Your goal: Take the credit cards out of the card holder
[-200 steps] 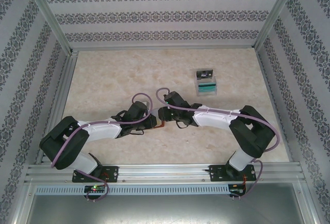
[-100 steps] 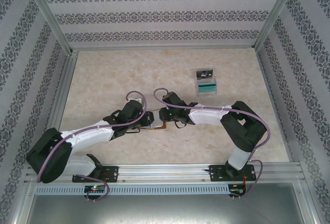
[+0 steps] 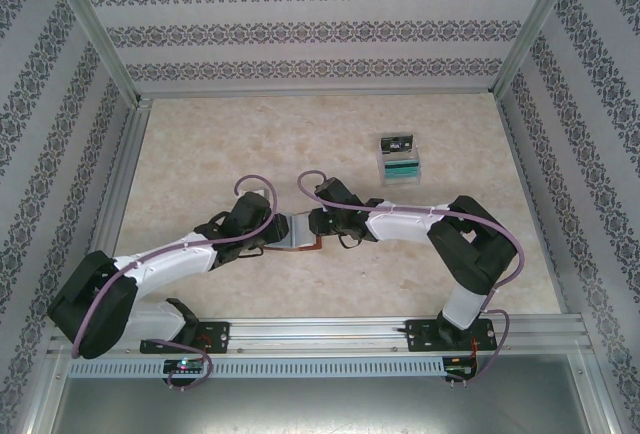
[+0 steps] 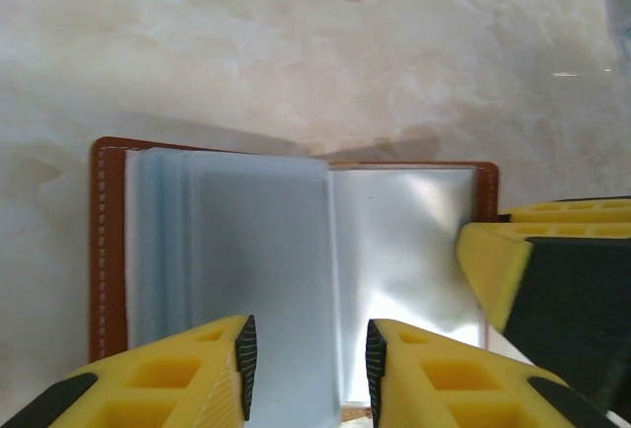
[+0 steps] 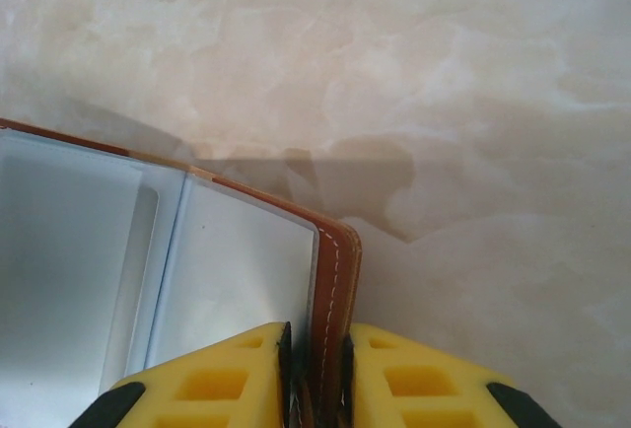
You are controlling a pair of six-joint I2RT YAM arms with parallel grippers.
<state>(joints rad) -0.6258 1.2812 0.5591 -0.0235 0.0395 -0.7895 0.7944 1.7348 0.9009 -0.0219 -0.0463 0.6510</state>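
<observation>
Position first: the card holder (image 3: 298, 231) lies spread open near the middle of the table (image 3: 200, 144), between both pincers. Its long spread runs crosswise to the left gripper (image 4: 308, 359), whose jaws stand narrowly apart over the sleeve pages with nothing clamped. The right gripper (image 5: 315, 359) pinches the right leather cover edge. Bare table surrounds the holder, and its edges are well off.

My left claw (image 4: 308, 354) is yellow, black-padded; the card holder (image 4: 106, 250) reddish-brown, white-stitched, blue-grey inside; table (image 4: 296, 43) cream-marbled.
</observation>
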